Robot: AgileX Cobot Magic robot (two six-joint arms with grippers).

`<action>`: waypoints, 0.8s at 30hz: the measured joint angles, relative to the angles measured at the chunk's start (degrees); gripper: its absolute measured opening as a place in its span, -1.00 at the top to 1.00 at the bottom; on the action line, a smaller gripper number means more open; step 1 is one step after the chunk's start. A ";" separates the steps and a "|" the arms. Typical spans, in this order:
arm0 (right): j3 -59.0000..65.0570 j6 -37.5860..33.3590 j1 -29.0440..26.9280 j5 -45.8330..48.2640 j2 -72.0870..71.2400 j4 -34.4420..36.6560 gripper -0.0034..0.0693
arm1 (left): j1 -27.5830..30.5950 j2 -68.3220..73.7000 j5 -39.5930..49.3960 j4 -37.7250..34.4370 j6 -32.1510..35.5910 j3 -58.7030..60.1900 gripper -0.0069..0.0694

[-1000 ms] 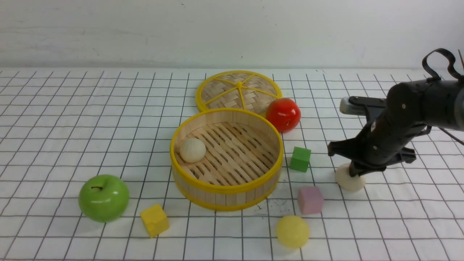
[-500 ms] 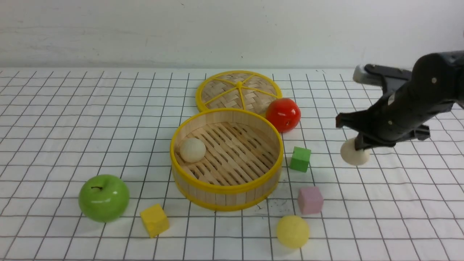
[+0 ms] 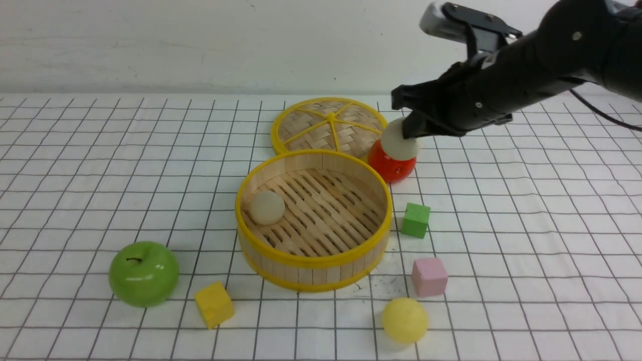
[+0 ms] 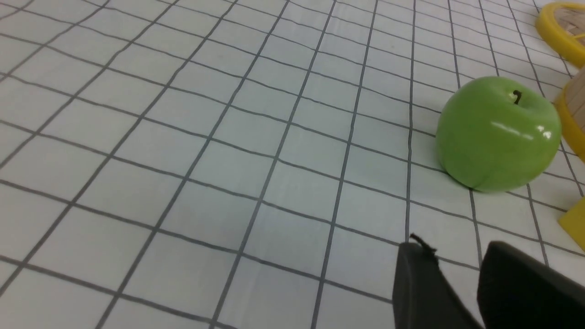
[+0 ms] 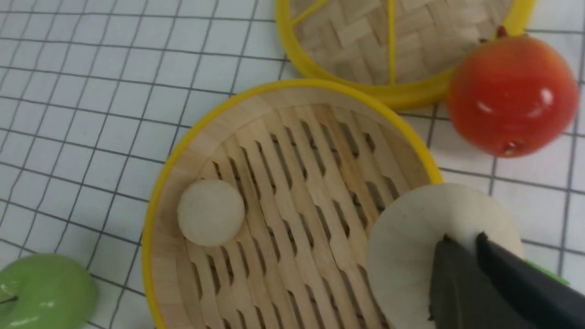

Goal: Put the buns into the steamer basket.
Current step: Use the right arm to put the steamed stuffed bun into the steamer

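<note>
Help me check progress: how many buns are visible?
3. One cream bun lies in the steamer basket, a second cream bun is held aloft by the right gripper, and a pale yellow bun sits on the table near the pink cube.

The steamer basket (image 3: pixel 311 273) sits mid-desk (image 3: pixel 526 240) with the first bun (image 3: pixel 267 207) on its floor by the left wall. The lid (image 3: pixel 326 125) lies flat just behind it, and the round fruit (image 3: pixel 391 169) sits at the lid's right edge. The second bun (image 3: pixel 398 144) hangs clear of the desk in the right end effector (image 3: pixel 409 133), overlapping that fruit's top as seen from the front. Right of the basket stands the far cube (image 3: pixel 416 220), nearer the middle cube (image 3: pixel 429 277) and nearest the third bun (image 3: pixel 405 319), while the apple (image 3: pixel 144 274) lies near left with the near cube (image 3: pixel 214 304) between it and the basket's front.
</note>
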 joint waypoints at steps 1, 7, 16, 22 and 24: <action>0.00 0.01 0.00 0.00 0.24 -0.01 0.89 | 0.00 0.00 0.00 0.00 0.00 0.00 0.30; -2.98 -0.01 1.21 -1.52 7.54 0.36 0.88 | 0.00 0.00 0.00 0.00 0.00 0.00 0.29; -3.03 -0.06 1.27 -2.92 14.18 2.60 0.86 | 0.00 0.00 0.00 0.00 0.00 0.00 0.27; -3.17 -0.12 1.33 -3.94 16.20 3.60 0.84 | 0.00 0.00 0.00 0.00 0.00 0.00 0.25; -3.24 -0.18 1.33 -3.94 16.58 3.61 0.84 | 0.00 0.00 0.00 0.00 0.00 0.00 0.25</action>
